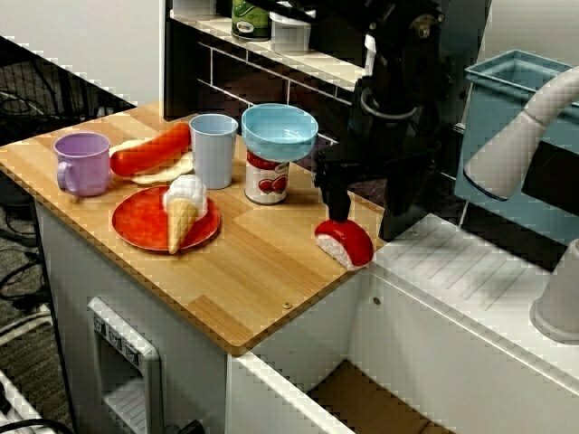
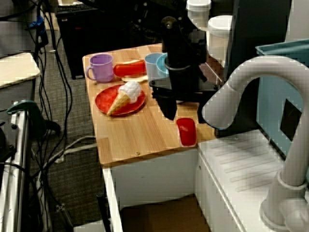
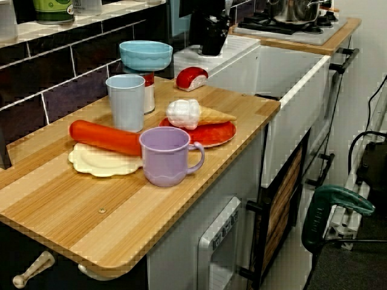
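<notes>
The dark gripper [image 1: 338, 215] hangs low over the far end of the wooden counter [image 1: 253, 271], close to the white sink top [image 1: 470, 280]. Directly under its tip lies a red and white toy piece [image 1: 345, 242]. In the high view from the front, the tip seems to meet the red top of this piece, but in the view from the sink side the gripper [image 2: 170, 115] stands just beside the piece [image 2: 186, 131], so I cannot say whether they touch. The fingers are black against a black arm, but they are spread.

In the high view from the front, a can [image 1: 266, 177] stands near the gripper on its left, with a light blue bowl [image 1: 280, 129] on top. Further from the gripper, past the can, stands a pale blue cup [image 1: 213, 149]. Past it are a red plate [image 1: 136, 226] carrying an ice cream cone [image 1: 184, 210], and a long orange-red toy [image 1: 149, 151] on a cream plate [image 1: 176, 169]. A purple mug [image 1: 81, 163] is the farthest from the gripper.

In the low view along the counter, the toy piece [image 3: 191, 77] lies at the counter's far edge.
</notes>
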Tool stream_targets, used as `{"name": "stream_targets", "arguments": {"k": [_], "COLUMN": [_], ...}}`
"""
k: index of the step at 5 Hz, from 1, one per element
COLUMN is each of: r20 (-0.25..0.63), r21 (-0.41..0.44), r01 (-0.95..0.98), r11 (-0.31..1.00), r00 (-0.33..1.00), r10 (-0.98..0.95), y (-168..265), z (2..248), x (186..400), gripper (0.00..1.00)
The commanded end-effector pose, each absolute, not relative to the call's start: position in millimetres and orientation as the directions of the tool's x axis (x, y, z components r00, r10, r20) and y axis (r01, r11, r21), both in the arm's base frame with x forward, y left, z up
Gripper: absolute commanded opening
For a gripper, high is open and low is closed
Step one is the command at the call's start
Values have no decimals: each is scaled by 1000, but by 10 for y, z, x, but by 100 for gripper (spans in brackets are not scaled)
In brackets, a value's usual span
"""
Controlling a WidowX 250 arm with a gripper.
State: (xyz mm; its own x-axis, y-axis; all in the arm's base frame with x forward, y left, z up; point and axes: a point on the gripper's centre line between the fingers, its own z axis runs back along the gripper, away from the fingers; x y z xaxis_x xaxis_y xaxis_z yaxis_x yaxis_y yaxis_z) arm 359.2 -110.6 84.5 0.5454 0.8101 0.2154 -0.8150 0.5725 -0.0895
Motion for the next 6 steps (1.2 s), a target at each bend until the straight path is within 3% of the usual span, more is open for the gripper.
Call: {"name": "stream_targets", "arguments": {"k": [1,6], "r20": [229,270], "r21": [-127,-125], "r01": [-834,-891], "r11": [538,436], "r00": [503,393], "r10": [834,879], "y": [-995,-935], "z": [965,726], "x": [3746,3657], "gripper": [100,100]}}
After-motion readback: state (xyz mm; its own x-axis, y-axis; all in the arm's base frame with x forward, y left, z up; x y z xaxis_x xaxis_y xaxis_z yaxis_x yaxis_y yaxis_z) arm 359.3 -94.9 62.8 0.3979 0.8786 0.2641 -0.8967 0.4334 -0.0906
